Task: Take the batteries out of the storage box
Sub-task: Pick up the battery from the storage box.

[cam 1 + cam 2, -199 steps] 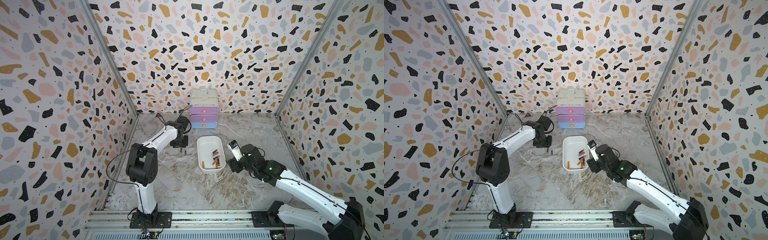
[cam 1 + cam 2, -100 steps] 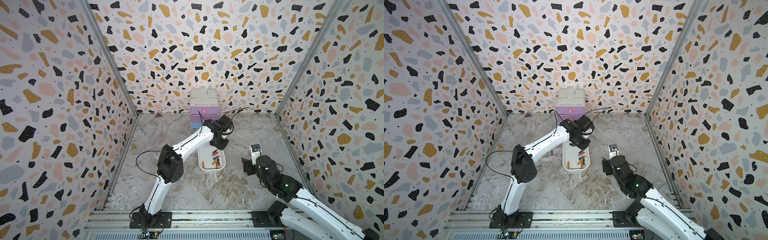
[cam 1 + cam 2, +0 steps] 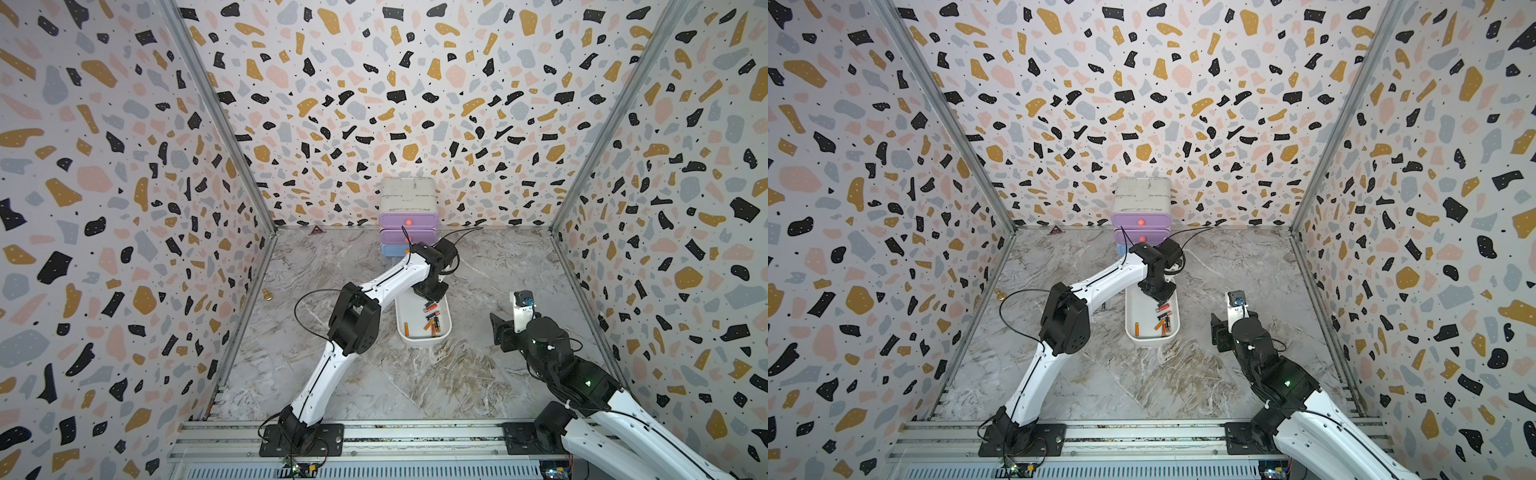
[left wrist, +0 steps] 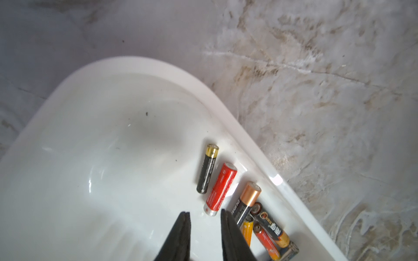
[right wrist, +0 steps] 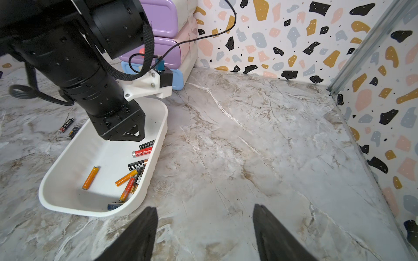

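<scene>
The storage box [image 3: 424,338] [image 3: 1152,338] is a shallow white tray in the middle of the table. Several batteries [image 3: 432,322] [image 3: 1163,322] lie in it, most along its right side. My left gripper [image 3: 432,293] [image 4: 204,213] hangs over the box's far end, jaws open a narrow gap with nothing between them. Its tips are just short of the red battery [image 4: 220,188] [image 5: 142,151], beside a black-and-gold one [image 4: 207,171]. My right gripper [image 3: 500,328] [image 5: 204,209] stands wide open and empty over bare table right of the box [image 5: 90,212].
Two black batteries [image 5: 69,127] lie on the table beside the box's left side. A white cabinet [image 3: 409,199] [image 3: 1142,195] with purple and blue drawers stands at the back wall. A small gold object [image 3: 268,296] sits by the left wall.
My left arm swung from left of the box to over its far end and its jaws narrowed. My right arm drew back from the box's right edge.
</scene>
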Tool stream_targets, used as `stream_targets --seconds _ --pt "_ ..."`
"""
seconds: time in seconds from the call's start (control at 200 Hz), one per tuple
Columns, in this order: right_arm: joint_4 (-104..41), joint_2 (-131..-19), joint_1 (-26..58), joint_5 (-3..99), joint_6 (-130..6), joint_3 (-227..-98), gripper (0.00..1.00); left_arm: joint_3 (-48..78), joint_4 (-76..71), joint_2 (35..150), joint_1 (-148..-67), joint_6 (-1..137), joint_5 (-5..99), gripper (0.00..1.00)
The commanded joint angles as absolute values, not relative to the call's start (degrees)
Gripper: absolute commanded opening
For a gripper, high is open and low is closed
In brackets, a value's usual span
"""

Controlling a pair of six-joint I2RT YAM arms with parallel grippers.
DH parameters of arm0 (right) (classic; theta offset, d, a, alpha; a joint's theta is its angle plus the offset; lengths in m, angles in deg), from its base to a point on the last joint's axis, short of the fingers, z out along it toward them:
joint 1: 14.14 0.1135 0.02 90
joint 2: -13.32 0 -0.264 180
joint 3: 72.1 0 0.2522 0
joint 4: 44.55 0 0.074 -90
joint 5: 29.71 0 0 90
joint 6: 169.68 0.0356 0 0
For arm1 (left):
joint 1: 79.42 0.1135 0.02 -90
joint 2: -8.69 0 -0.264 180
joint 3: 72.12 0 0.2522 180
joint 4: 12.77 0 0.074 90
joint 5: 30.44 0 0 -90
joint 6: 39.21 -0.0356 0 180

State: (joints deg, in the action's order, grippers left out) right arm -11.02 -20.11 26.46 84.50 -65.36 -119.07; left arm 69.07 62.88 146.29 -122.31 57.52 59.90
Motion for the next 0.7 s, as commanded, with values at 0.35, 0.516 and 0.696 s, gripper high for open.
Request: stream_targets --seconds 0.35,0.516,0.696 --pt "-11.1 -19.1 26.4 83.9 -67.2 -119.7 0.72 66.9 58.7 150.7 -121.8 58.8 58.2 0.28" --pt "-11.1 -19.1 26.4 83.6 -67.5 -119.8 0.72 65.8 57.7 152.0 -121.7 59.1 59.1 0.22" --pt "-11.3 -19.2 26.4 83.4 -68.0 -120.0 0.72 65.0 56.9 152.6 -121.6 59.5 60.0 0.21"
